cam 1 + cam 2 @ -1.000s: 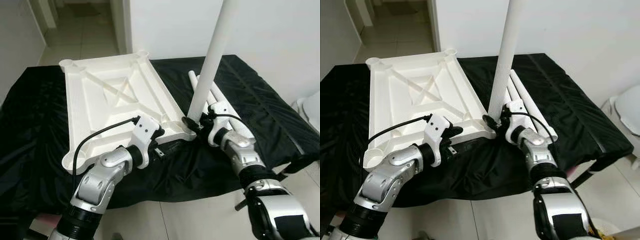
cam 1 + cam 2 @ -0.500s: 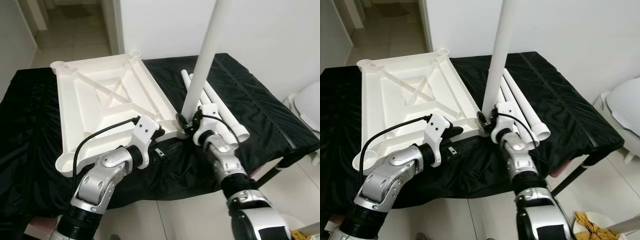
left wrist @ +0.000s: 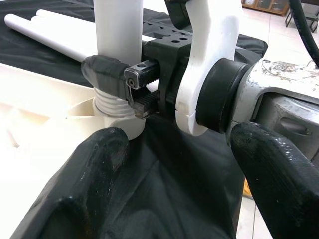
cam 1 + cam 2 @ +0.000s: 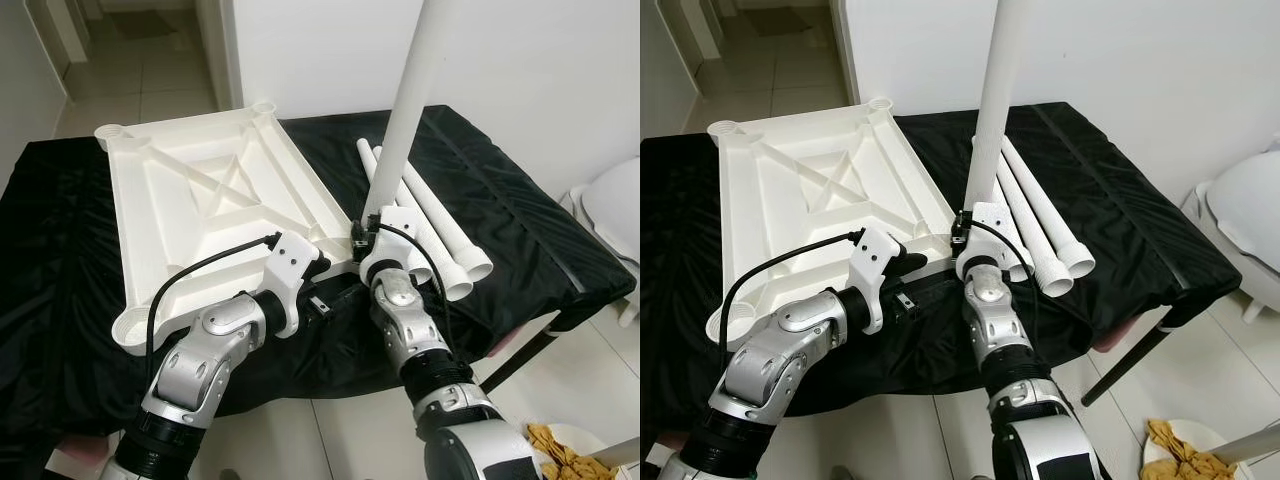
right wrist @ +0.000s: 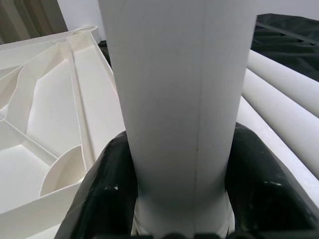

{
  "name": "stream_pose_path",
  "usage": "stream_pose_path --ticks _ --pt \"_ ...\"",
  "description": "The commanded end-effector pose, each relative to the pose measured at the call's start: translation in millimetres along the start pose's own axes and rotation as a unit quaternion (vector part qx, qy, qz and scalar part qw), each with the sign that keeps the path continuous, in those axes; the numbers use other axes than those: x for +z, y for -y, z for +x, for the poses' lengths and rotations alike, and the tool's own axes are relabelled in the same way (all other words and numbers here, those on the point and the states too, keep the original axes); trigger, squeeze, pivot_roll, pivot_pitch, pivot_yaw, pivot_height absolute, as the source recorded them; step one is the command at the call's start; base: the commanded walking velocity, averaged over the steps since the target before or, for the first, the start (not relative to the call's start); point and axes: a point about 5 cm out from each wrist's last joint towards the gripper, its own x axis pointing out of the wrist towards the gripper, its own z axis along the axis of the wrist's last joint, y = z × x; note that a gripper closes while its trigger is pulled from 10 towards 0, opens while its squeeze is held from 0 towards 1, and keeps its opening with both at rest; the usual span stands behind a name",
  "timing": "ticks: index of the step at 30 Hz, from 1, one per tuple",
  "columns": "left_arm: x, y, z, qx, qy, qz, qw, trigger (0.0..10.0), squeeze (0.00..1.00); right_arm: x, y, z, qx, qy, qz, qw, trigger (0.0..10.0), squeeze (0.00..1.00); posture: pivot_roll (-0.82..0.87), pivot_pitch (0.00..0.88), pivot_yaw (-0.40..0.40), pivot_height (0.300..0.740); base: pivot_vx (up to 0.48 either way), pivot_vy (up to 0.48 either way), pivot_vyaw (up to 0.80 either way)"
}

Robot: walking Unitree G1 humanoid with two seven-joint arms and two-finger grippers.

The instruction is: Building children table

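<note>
The upright table leg [image 4: 408, 110] is clamped by the right gripper [image 3: 115, 74] at the tabletop [image 4: 190, 215] corner socket, while the left gripper [image 4: 322, 290] is held wide open beside it.

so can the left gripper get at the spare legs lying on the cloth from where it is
Probably not directly: the spare legs lie beyond the upright leg and the right gripper clamping it, which block the left gripper.
</note>
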Motion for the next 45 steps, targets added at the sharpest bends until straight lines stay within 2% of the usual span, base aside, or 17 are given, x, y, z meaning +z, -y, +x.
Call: stream_pose_path --ticks 1,7,8,15,16,20,21,25,28,31,33,41,45 --pt "0 -0.2 1.0 0.01 -0.001 0.0 1.0 10.0 0.0 -9 -9.1 -3.0 0.013 -0.027 0.003 1.0 10.0 0.0 -0.05 0.022 0.004 0.74 0.0 0.0 0.0" --pt "0 -0.5 0.9 0.01 -0.001 0.0 1.0 10.0 0.0 -9 -15.0 -4.2 0.028 -0.028 0.012 0.999 10.0 0.0 -0.05 0.022 0.003 0.74 0.0 0.0 0.0" --pt "0 -0.3 0.8 0.01 -0.001 -0.001 1.0 10.0 0.0 -8 -14.1 -3.9 0.028 -0.025 0.013 0.999 10.0 1.0 -0.05 0.023 0.004 0.74 0.0 0.0 0.0" --pt "0 1.2 2.0 0.01 0.0 -0.002 1.0 10.0 0.0 4 -5.9 -5.0 0.094 0.014 0.036 0.995 10.0 1.0 -0.05 0.018 -0.004 0.74 0.0 0.0 0.0" --pt "0 1.6 2.5 0.009 0.001 -0.002 1.0 10.0 0.0 7 2.5 -4.4 0.123 0.018 0.031 0.992 10.0 1.0 -0.06 0.012 -0.007 0.74 0.0 0.0 0.0" --pt "0 1.7 2.6 0.008 0.002 -0.002 1.0 10.0 0.0 8 6.7 -3.8 0.133 0.018 0.03 0.99 10.0 0.98 -0.06 0.011 -0.007 0.74 0.0 0.0 0.0" --pt "0 1.7 2.7 0.008 0.002 -0.002 1.0 10.0 0.0 9 11.1 -3.0 0.143 0.018 0.028 0.989 10.0 0.0 -0.06 0.008 -0.008 0.74 0.0 0.0 0.0" --pt "0 1.6 2.8 0.007 0.001 -0.001 1.0 10.0 0.0 14 21.1 -1.2 0.174 0.021 0.018 0.984 10.0 0.0 -0.05 0.005 -0.008 0.74 0.0 0.0 0.0" --pt "0 2.1 2.4 0.006 0.002 0.0 1.0 10.0 0.0 22 37.9 -0.3 0.238 0.029 -0.023 0.971 10.0 0.0 -0.05 0.0 -0.006 0.74 0.0 0.0 0.0" --pt "0 2.2 2.4 0.005 0.001 0.001 1.0 10.0 0.0 23 42.3 -0.8 0.254 0.026 -0.027 0.966 10.0 0.0 -0.05 0.0 -0.005 0.74 0.0 0.0 0.0" --pt "0 2.5 2.2 0.004 0.0 0.002 1.0 10.0 0.0 23 57.3 -1.0 0.286 0.018 -0.053 0.956 10.0 0.0 -0.05 0.0 -0.003 0.74 0.0 0.0 0.0" --pt "-1 2.0 1.3 0.003 -0.002 0.004 1.0 10.0 0.0 23 78.8 0.0 0.32 -0.006 -0.085 0.944 10.0 0.0 -0.05 0.0 0.002 0.74 0.0 0.0 0.0" --pt "-1 2.1 0.9 0.002 -0.003 0.004 1.0 10.0 0.0 24 88.4 3.7 0.314 -0.018 -0.095 0.944 10.0 0.0 -0.05 0.0 0.006 0.74 0.0 0.0 0.0"
